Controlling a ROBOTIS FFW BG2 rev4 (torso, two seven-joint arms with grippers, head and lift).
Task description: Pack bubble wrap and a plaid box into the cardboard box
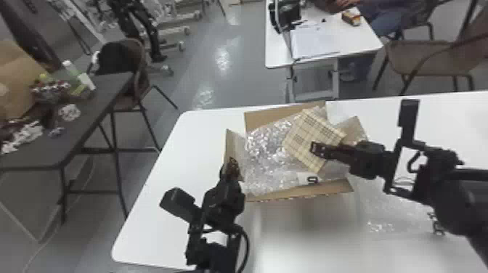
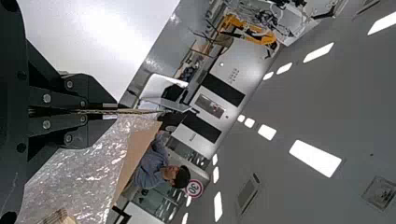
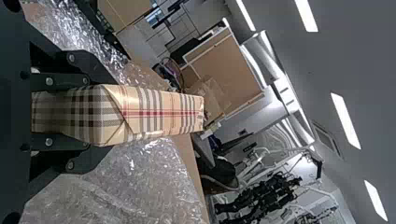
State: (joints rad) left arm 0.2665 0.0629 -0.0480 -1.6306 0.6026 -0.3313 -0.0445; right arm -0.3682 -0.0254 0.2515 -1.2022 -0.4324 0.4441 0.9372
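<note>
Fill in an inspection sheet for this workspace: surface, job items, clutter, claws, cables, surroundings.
Surface: white table, with the cardboard box open on it.
Job items: bubble wrap inside the cardboard box; plaid box held tilted over it.
Clutter: clear plastic sheet lying right of the cardboard box.
Left claw: shut on the left flap.
Right claw: grips the plaid box.
Cables: black loop beside the left arm.
Surroundings: dark table with loose items; chairs; farther white table.
</note>
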